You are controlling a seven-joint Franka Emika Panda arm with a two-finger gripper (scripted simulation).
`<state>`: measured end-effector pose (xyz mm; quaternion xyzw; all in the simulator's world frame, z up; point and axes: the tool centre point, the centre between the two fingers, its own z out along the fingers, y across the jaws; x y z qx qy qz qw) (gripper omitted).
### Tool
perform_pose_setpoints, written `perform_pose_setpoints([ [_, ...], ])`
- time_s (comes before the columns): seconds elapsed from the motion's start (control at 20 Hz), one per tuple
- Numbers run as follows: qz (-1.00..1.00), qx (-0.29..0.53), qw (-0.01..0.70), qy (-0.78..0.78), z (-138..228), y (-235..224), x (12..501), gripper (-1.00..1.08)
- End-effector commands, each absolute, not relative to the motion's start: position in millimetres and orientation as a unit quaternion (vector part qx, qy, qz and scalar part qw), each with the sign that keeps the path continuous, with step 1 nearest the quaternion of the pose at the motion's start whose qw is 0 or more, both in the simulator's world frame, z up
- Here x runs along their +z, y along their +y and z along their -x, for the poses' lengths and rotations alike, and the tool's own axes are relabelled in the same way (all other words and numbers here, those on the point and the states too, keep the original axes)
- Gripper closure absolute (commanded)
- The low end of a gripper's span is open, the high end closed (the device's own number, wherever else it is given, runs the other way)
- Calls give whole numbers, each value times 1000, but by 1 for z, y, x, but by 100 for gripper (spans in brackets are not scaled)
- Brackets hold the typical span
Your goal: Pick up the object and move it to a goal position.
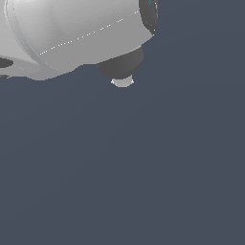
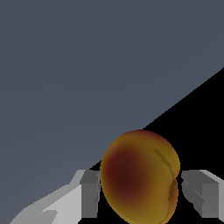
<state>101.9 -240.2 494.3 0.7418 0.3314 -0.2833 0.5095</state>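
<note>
**Wrist view: rounded fruit-like object sits between the two fingers**

Wrist view first. The rounded orange-red object with yellowish patches and a faint crease down one side [image 2: 140, 177] fills the gap between the two grey finger pads [image 2: 90, 192] of the white claw [image 2: 144, 197]. One pad touches, or all but touches, its flank; the other pad stands just beside it with a thin dark gap. So the claw is spread around the object, and whether it is already pinching cannot be told from here. Behind it lies a flat grey-blue floor [image 2: 65, 65] whose edge gives way to black.

Judged from its look, the object is smooth, curved and probably light. A round, glossy skin may slip or roll out of flat pads, so the hold should fall across its widest middle, pads opposite each other, with moderate squeeze.

Exterior view next. Only the bulky white arm housing [image 1: 72, 33] and a dark rounded joint with a pale tip [image 1: 121, 67] show against the grey-blue surface; neither the fingers nor the object is visible there.
</note>
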Motion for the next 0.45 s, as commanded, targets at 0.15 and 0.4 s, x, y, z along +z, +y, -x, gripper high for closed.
perform_pose_setpoints([
  [0.15,-731,-286,516,344,-112,-236,500,108],
  [0.4,-728,-286,517,347,-114,-235,502,108],
])
